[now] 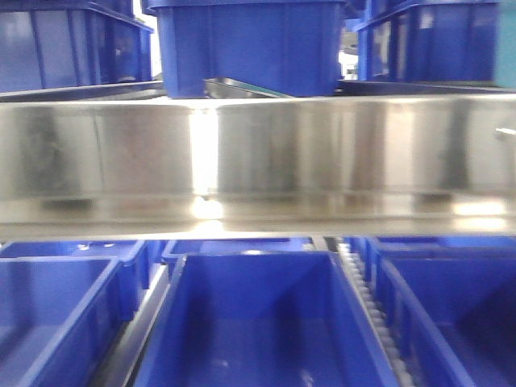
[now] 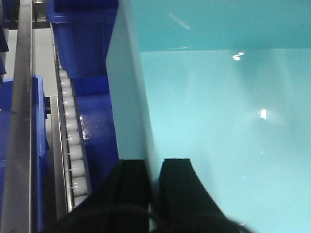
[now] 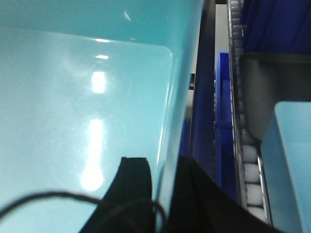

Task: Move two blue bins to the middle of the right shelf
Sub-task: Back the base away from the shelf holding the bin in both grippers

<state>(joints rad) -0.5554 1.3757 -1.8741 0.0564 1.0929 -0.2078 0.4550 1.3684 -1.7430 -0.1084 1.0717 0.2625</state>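
A light blue-green bin fills both wrist views, seen into its smooth inside [image 2: 218, 121] [image 3: 82, 107]. My left gripper [image 2: 154, 187] is shut on the bin's left wall, with one black finger [image 2: 133, 189] outside and the other inside. My right gripper [image 3: 165, 194] is shut on the bin's right wall, with one finger [image 3: 133, 187] inside and the other outside. The front view shows the steel rack's wide shiny front rail [image 1: 258, 153]. Dark blue bins stand on the tier above it [image 1: 250, 40] and on the tier below it [image 1: 258, 322]. Neither gripper shows in the front view.
White roller tracks run beside the held bin on the left [image 2: 73, 145] and on the right [image 3: 250, 165]. Dark blue bins sit close on both sides [image 2: 87, 39] [image 3: 277, 24]. Another light blue-green surface [image 3: 291, 165] lies at lower right, beside a grey container [image 3: 262, 92].
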